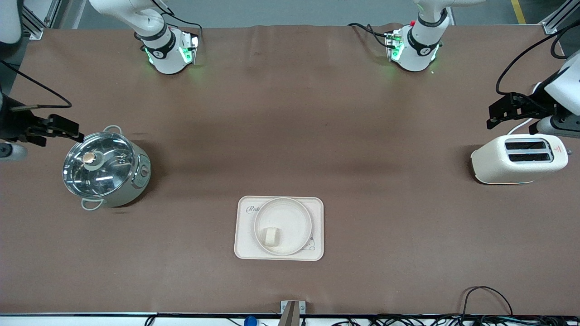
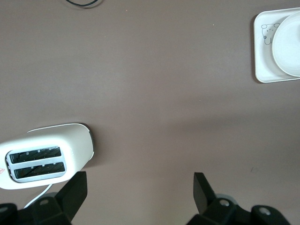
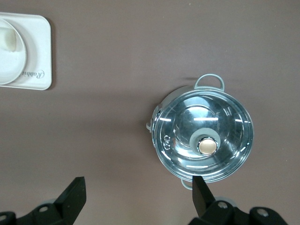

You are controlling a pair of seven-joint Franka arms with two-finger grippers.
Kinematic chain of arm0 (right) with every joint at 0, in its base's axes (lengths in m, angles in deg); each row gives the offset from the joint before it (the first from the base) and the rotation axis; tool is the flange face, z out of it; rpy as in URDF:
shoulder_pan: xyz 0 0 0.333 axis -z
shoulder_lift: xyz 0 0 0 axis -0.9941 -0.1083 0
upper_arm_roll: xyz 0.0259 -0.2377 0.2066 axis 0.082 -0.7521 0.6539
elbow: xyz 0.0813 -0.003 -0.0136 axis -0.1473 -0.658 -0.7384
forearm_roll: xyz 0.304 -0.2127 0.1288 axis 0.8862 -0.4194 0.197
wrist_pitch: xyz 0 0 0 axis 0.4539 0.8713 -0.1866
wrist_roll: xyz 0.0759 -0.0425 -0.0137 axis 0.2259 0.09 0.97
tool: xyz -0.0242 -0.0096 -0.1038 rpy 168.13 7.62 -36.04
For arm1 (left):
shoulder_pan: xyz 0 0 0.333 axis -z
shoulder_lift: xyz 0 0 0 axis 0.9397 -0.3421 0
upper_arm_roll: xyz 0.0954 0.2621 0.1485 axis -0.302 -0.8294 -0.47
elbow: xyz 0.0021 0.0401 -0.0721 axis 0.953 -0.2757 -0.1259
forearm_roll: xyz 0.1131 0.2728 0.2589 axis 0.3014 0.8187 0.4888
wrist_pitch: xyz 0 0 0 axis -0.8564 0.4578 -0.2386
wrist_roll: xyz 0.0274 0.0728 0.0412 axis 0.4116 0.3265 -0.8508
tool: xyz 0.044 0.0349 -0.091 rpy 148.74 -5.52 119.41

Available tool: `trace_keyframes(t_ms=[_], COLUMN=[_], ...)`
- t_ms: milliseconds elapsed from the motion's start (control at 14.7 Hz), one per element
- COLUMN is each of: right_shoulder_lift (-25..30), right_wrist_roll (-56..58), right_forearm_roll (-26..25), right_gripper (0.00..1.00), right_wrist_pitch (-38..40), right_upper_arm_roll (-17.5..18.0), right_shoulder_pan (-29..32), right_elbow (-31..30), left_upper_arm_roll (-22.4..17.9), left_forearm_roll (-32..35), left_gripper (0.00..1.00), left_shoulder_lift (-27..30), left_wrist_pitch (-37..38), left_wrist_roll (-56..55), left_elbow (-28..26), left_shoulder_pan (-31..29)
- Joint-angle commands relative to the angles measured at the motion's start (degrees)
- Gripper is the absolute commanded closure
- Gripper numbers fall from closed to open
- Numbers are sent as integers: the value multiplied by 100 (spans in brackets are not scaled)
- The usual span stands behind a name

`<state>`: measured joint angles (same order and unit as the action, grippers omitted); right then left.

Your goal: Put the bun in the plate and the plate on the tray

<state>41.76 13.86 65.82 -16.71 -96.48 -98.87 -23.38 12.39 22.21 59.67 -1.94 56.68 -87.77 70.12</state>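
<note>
The cream tray point(image 1: 245, 246) with "Rabbit" lettering lies at the table's middle, near the front camera. On it rests the round cream-white plate point(image 1: 294, 216), and the small pale bun point(image 1: 272, 236) sits inside the plate. My left gripper point(image 1: 490, 117) hangs open and empty beside the toaster point(image 1: 519, 158) at the left arm's end; its wrist view shows the tray point(image 2: 262, 65) and plate point(image 2: 288, 44) off to one side of the gripper point(image 2: 139, 187). At the right arm's end my right gripper point(image 1: 68, 133) is open and empty beside the pot point(image 1: 106, 172), with the gripper point(image 3: 139, 190), tray point(image 3: 40, 51), plate point(image 3: 7, 65) and bun point(image 3: 10, 40) in its wrist view.
A white two-slot toaster point(image 2: 47, 154) stands at the left arm's end of the table. A steel pot with a glass lid point(image 3: 202, 133) stands at the right arm's end. Brown tabletop stretches between them. Cables run along the edge nearest the front camera point(image 1: 485, 294).
</note>
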Motion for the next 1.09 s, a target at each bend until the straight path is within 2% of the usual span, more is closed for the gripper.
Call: trace_keyframes(t_ms=[0, 408, 1021], right_shoulder_lift=[458, 1021, 1399], right_wrist_roll=[-295, -331, -322], right_forearm_roll=[-62, -413, -555], right_gripper=[0, 0, 0], right_wrist_pitch=[146, 67, 14], right_upper_arm_roll=[392, 956, 965], right_shoulder_pan=[365, 875, 920], right_elbow=[-176, -571, -1011], left_upper_arm_roll=[29, 29, 20], left_forearm_roll=[91, 100, 117], left_gripper=[0, 0, 0], left_shoulder_lift=[45, 45, 37], left_wrist_pitch=[89, 89, 89], left_wrist_roll=[-47, -21, -55], left_elbow=[48, 48, 48], left_shoulder_pan=[5, 5, -4])
